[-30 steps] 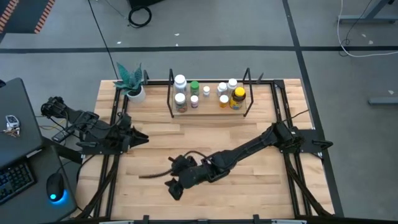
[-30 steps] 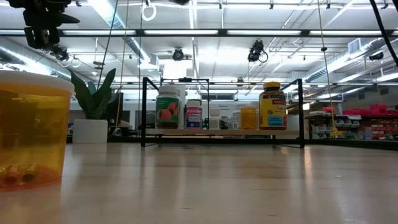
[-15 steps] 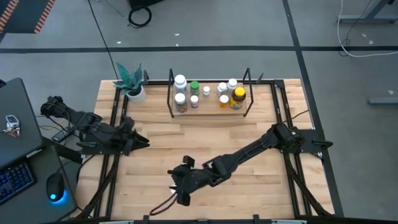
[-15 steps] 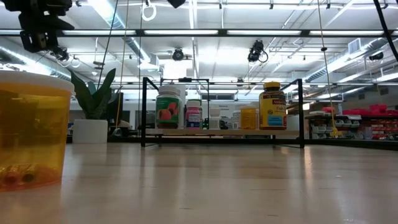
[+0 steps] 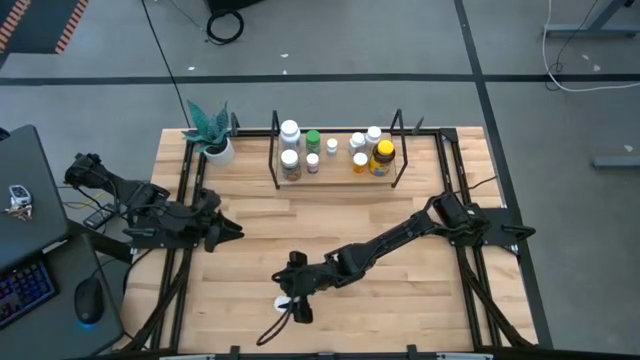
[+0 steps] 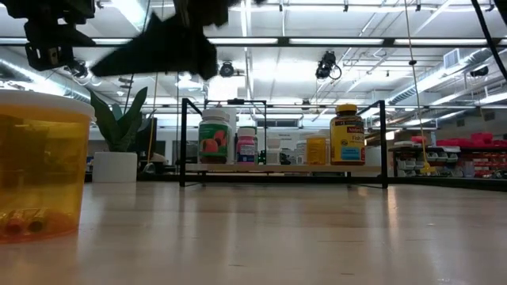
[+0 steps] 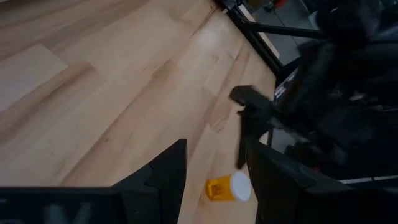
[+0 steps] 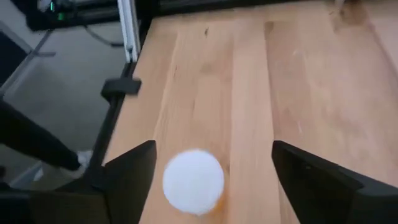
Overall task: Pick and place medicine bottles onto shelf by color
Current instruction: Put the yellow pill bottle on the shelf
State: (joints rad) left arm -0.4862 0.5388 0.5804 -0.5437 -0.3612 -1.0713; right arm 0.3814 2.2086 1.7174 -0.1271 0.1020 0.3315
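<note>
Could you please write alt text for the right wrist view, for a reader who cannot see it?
The right gripper hangs open over a small orange bottle with a white cap, seen from above between the two dark fingers. The bottle stands on the pale wooden table, near its edge, where a black frame rail runs.

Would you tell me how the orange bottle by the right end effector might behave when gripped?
The orange bottle looks nearly empty, with little at its bottom, so probably light. It stands upright and wide, so likely steady, though being round it would roll if tipped. Its smooth wall may slip in the right end effector.
</note>
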